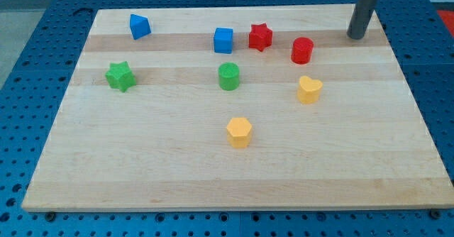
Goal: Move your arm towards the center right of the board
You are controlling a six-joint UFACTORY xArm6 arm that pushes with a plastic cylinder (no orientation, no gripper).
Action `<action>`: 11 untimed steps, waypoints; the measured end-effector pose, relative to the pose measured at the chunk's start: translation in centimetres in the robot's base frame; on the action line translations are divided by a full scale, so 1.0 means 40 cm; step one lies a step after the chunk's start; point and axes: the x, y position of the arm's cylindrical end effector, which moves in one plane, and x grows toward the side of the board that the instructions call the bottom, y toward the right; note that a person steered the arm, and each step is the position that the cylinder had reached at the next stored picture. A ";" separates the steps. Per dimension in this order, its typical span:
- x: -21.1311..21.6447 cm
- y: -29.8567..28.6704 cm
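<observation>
At the view's left of the wooden surface (142, 166) sits a green star block (120, 76), and at its 1 o'clock, near the top edge, a blue wedge-like block (139, 26). Toward the middle, a blue cube (223, 40) stands at 12 o'clock from a green cylinder (228, 76), and a yellow hexagonal block (239, 132) lies at the cylinder's 6 o'clock. A red star block (260, 37) sits just beside the cube at 3 o'clock. Further right are a red cylinder (302, 50) and, at its 6 o'clock, a yellow heart block (308, 89). I carry no gripper; my tip (356, 36) rests at the top right, at the red cylinder's 2 o'clock, touching no block. The board's centre right lies at my 6 o'clock.
</observation>
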 end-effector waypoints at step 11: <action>0.393 0.051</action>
